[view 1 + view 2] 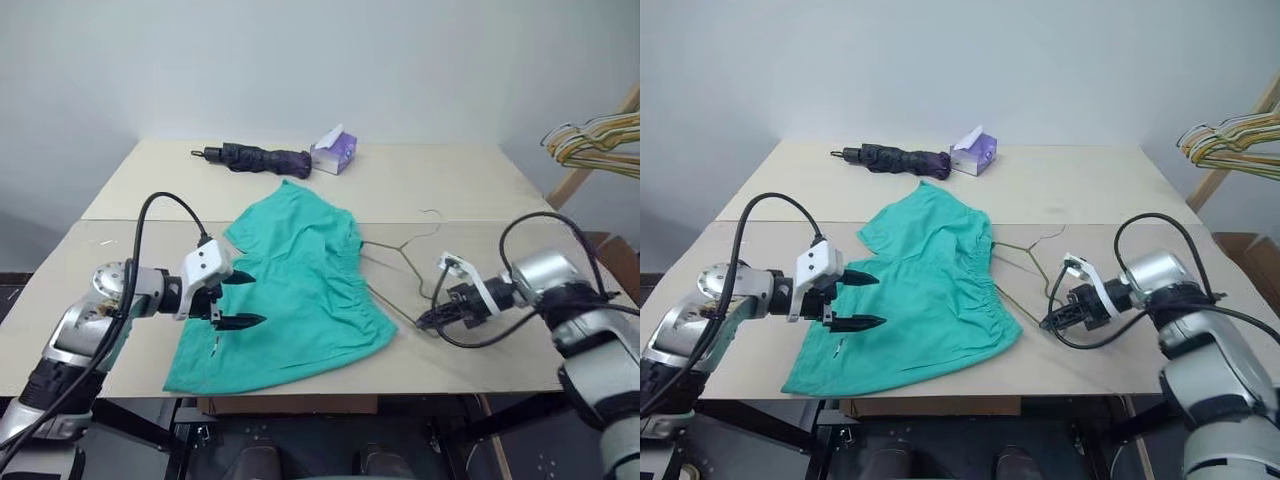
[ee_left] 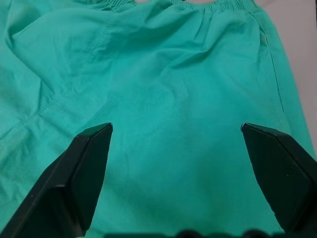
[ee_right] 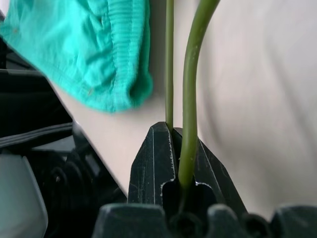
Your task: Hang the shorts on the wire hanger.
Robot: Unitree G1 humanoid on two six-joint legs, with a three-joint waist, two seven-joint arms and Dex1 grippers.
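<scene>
My left gripper (image 1: 232, 298) hangs at lower left of the head view with its two black fingers (image 2: 74, 183) spread wide apart, nothing between them, poised just above the near left part of the shorts (image 1: 290, 295). The shorts lie flat at centre frame on the table (image 1: 470, 180), teal-green, waistband (image 1: 992, 285) gathered along their right-hand edge. In the left wrist view that elastic band runs along the top edge and teal cloth lies under the spread fingers. My right gripper (image 1: 432, 318) sits at lower right of the head view, fingers clamped together on the wire hanger (image 1: 405, 255); in the right wrist view two strands of thin wire rise out of the pinched jaws, a corner of the shorts just beside them. The hanger lies on the table to the right of the shorts, one part running under the waistband edge, hook pointing toward the far side. Farther back, upper centre: a dark folded umbrella (image 1: 255, 157) and a purple tissue pack (image 1: 334, 152), close together. Upper right edge: a bunch of coloured hangers (image 1: 592, 140).
</scene>
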